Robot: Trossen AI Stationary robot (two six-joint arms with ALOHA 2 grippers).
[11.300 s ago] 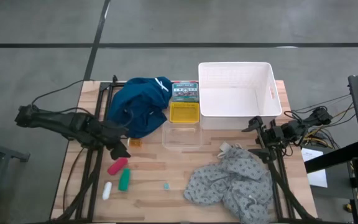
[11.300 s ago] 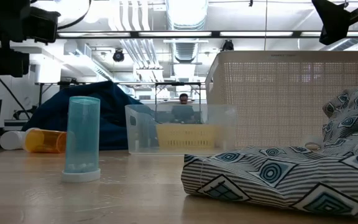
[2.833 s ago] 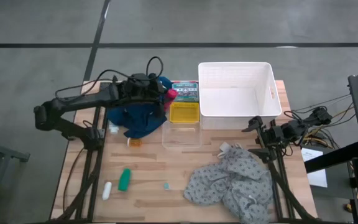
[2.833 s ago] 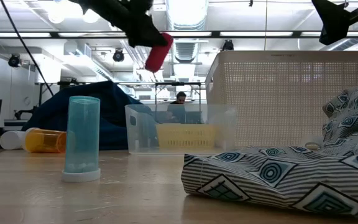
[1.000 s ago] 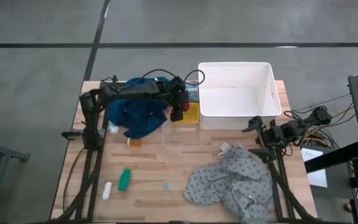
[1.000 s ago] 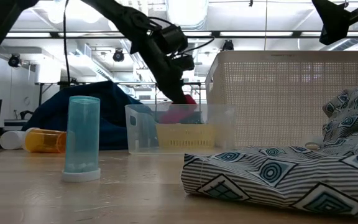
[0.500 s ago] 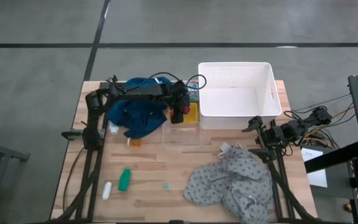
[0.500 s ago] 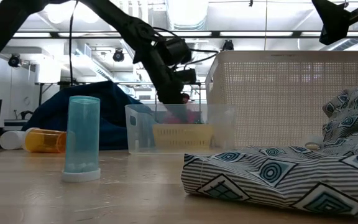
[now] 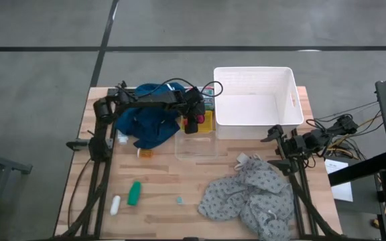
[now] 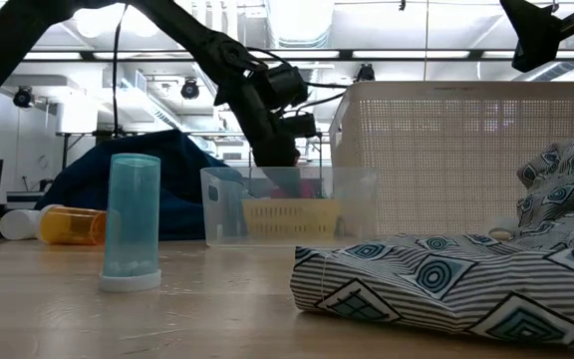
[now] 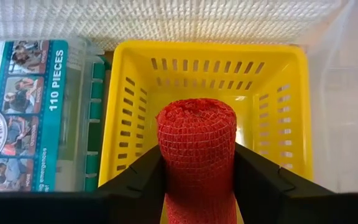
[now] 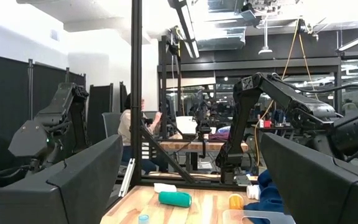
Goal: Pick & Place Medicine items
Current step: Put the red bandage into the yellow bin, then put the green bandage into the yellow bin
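Legible text: "110 PIECES", printed in white on the teal side band of the label on the clear lidded box [image 11: 36, 112]. Box stands just beside the yellow basket [image 11: 207, 68], near the far edge of the bench, between the dark blue cloth [image 9: 149, 117] and the white bin [image 9: 253, 100]. Remaining label content is small photos and part of a round seal; its lettering cannot be read. "emergencies" is also legible, low on the teal band.

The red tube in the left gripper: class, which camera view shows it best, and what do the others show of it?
The left wrist view: the red tube fills the centre, clamped between the left gripper fingers above the yellow basket. The high view shows only a small red spot. The low view gives a faint pink blur behind the clear container. The right wrist view misses it.
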